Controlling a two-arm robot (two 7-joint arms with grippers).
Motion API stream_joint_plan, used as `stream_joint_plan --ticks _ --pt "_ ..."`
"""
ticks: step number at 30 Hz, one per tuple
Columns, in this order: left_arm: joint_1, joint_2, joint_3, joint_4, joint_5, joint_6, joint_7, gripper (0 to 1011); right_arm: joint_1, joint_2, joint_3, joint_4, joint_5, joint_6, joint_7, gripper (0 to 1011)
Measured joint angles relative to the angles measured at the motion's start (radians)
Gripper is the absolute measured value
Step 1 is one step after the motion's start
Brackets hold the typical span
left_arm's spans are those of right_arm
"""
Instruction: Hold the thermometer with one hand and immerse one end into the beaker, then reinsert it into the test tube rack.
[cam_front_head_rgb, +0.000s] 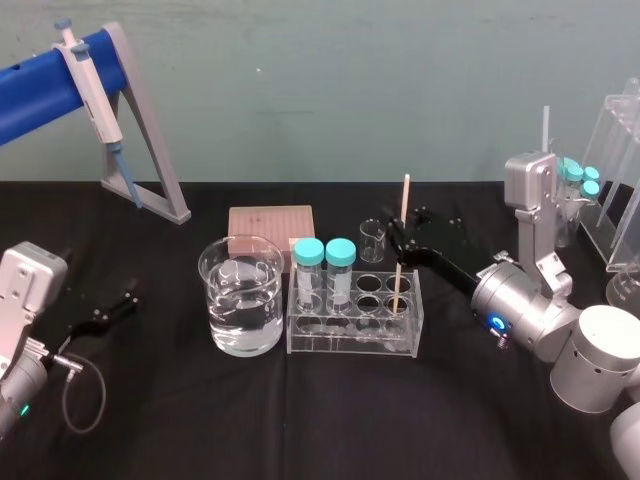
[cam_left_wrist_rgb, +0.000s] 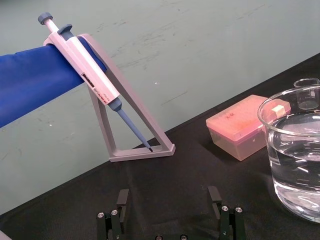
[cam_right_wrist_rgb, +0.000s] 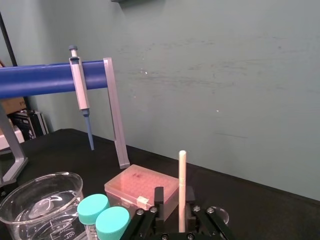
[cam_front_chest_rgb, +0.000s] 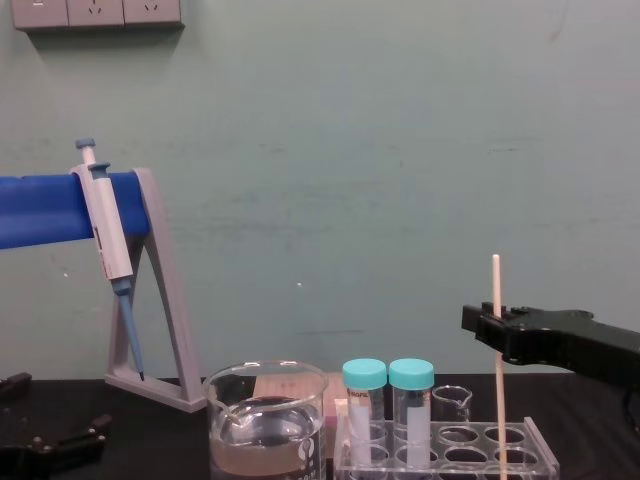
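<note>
The thermometer (cam_front_head_rgb: 403, 232) stands upright in a front-right hole of the test tube rack (cam_front_head_rgb: 352, 343), two holes to the right of two teal-capped tubes (cam_front_head_rgb: 324, 270). My right gripper (cam_front_head_rgb: 398, 238) is around its upper part. In the right wrist view the thermometer (cam_right_wrist_rgb: 182, 180) lies against one finger (cam_right_wrist_rgb: 191, 205), with a gap to the other, so the right gripper (cam_right_wrist_rgb: 174, 201) is slightly open. The beaker (cam_front_head_rgb: 242, 300) of clear liquid stands just left of the rack. My left gripper (cam_front_head_rgb: 108, 308) rests open on the table at the far left, holding nothing.
A grey-blue pipette (cam_front_head_rgb: 95, 95) hangs on a grey angled stand (cam_front_head_rgb: 150, 150) at the back left. A pink tip box (cam_front_head_rgb: 270, 222) and a tiny glass beaker (cam_front_head_rgb: 372, 240) sit behind the rack. Clear stands and more capped tubes (cam_front_head_rgb: 585, 185) crowd the right edge.
</note>
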Motion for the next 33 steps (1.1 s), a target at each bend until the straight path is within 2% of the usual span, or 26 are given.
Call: stream_joint_plan --ticks 8,11,14,17,20,21,25,27,33 --pt "0.0 0.0 0.0 0.0 0.0 0.0 0.0 1004 -0.002 0.001 0.004 -0.007 -0.007 0.001 -0.007 474" --pt "0.0 0.0 0.0 0.0 0.0 0.0 0.0 1004 -0.003 0.002 0.006 -0.008 -0.008 0.001 -0.007 607" --pt "0.0 0.0 0.0 0.0 0.0 0.0 0.0 1004 -0.004 0.001 0.008 -0.009 -0.008 0.001 -0.007 679" --pt "0.0 0.0 0.0 0.0 0.0 0.0 0.0 1004 -0.005 0.0 0.009 -0.009 -0.008 -0.001 -0.007 802" --pt "0.0 0.0 0.0 0.0 0.0 0.0 0.0 1004 -0.006 0.0 0.011 -0.012 -0.008 -0.002 -0.008 855" --pt "0.0 0.0 0.0 0.0 0.0 0.0 0.0 1004 -0.008 0.0 0.012 -0.015 -0.008 -0.002 -0.009 908" --pt "0.0 0.0 0.0 0.0 0.0 0.0 0.0 1004 -0.026 0.005 0.017 -0.061 -0.028 0.0 -0.041 980" --pt "0.0 0.0 0.0 0.0 0.0 0.0 0.0 1004 -0.058 0.011 0.023 -0.124 -0.095 0.009 -0.134 1002" --pt "0.0 0.0 0.0 0.0 0.0 0.0 0.0 1004 -0.13 -0.016 0.056 -0.185 -0.197 0.019 -0.324 1003"
